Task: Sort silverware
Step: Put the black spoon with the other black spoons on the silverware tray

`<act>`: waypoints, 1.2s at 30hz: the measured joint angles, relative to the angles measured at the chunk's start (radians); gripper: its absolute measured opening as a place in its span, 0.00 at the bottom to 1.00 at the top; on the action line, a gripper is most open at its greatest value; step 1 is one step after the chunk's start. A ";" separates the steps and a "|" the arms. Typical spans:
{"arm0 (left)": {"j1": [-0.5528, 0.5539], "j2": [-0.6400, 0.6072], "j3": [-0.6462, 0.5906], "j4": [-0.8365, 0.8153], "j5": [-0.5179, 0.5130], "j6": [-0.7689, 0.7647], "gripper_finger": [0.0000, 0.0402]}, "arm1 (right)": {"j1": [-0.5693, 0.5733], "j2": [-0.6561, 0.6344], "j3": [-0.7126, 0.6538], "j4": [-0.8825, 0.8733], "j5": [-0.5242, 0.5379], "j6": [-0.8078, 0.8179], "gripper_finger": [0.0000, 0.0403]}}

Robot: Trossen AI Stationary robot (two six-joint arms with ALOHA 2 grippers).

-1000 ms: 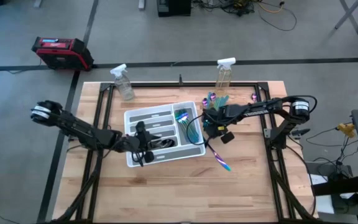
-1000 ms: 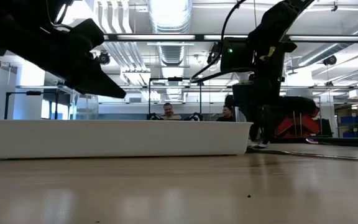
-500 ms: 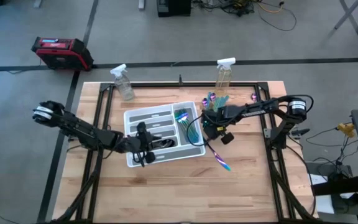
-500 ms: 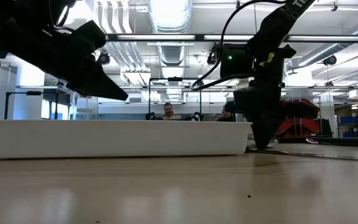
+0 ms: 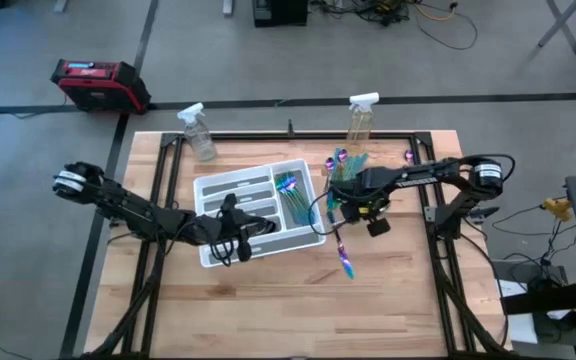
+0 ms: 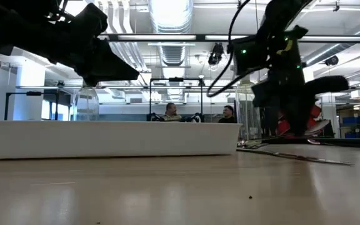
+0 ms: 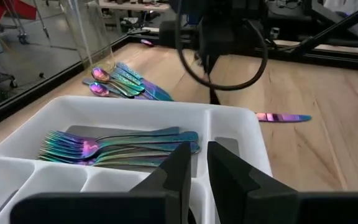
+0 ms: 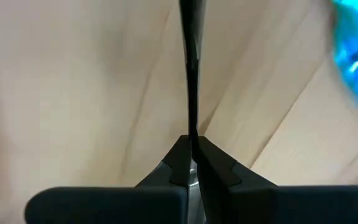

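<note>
Silverware sorting stands partway: my right pincer (image 5: 345, 212) is clenched on a slim iridescent utensil (image 5: 345, 255), while a knife lies on the table clear of the fingers, its blue-purple end lowest in the high view. The white plastic divided tray (image 5: 213, 187) lies to that pincer's left, toward the surface's middle, with iridescent forks (image 7: 114, 146) already lined up in its rightmost compartment. I judge the coming move turns on this: most of the tray's slots run left to right, only the rightmost near to far, so a short carry leftward should do. My left pincer (image 5: 230, 236) sits over the inside of the tray, fingers nearly together around nothing I can see. More iridescent spoons (image 7: 118, 81) wait near the far edge beside a clear spray bottle (image 5: 360, 120).
</note>
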 joint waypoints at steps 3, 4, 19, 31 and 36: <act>0.000 0.001 0.016 0.003 0.001 0.022 0.10 | 0.025 -0.062 0.002 0.003 0.001 0.061 0.00; 0.000 0.002 0.022 0.007 0.008 0.039 0.10 | 0.034 -0.083 0.003 0.003 0.001 0.084 0.00; 0.000 -0.073 0.174 -0.249 -0.001 0.264 0.10 | 0.158 -0.098 0.142 0.317 -0.001 0.339 0.00; -0.001 -0.344 0.403 -0.879 -0.198 0.149 0.10 | 0.159 0.248 0.386 0.633 -0.007 0.331 0.00; 0.000 -0.412 0.422 -1.082 -0.219 -0.003 0.10 | 0.159 0.388 0.532 0.653 -0.007 0.286 0.00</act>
